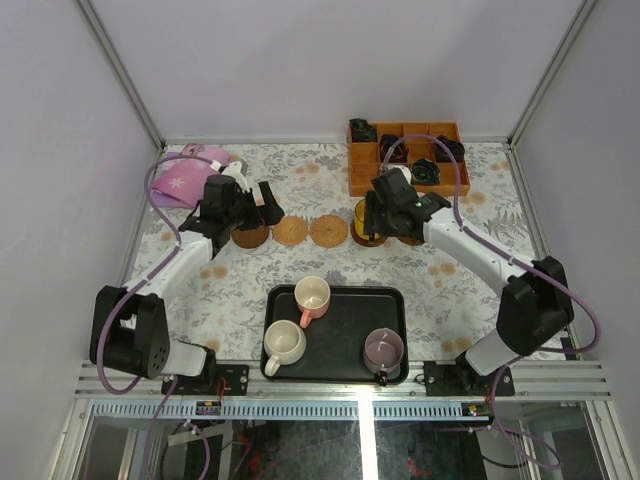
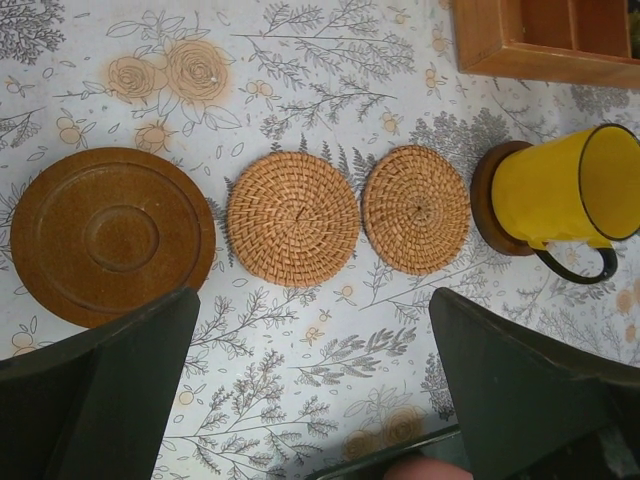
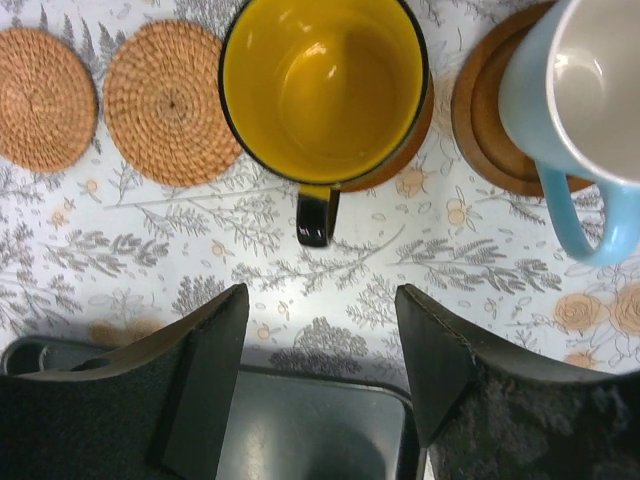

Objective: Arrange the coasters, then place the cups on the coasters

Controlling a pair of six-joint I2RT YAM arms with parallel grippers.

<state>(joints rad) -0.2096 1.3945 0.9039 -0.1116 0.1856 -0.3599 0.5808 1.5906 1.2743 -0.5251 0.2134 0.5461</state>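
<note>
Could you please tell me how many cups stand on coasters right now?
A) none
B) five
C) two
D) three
C: only the yellow cup and light blue cup stand on dark coasters; the pink cup, cream cup and mauve cup sit in the black tray.

The left arm [image 1: 175, 265] reaches forward from its base with the elbow bent, leaning slightly inward. The left gripper [image 2: 312, 300] faces downward, its jaws spread wide. The right arm [image 1: 470, 245] stretches forward and inward from its base. The right gripper [image 3: 320, 295] also faces downward, its jaws parted, less widely than the left's.
</note>
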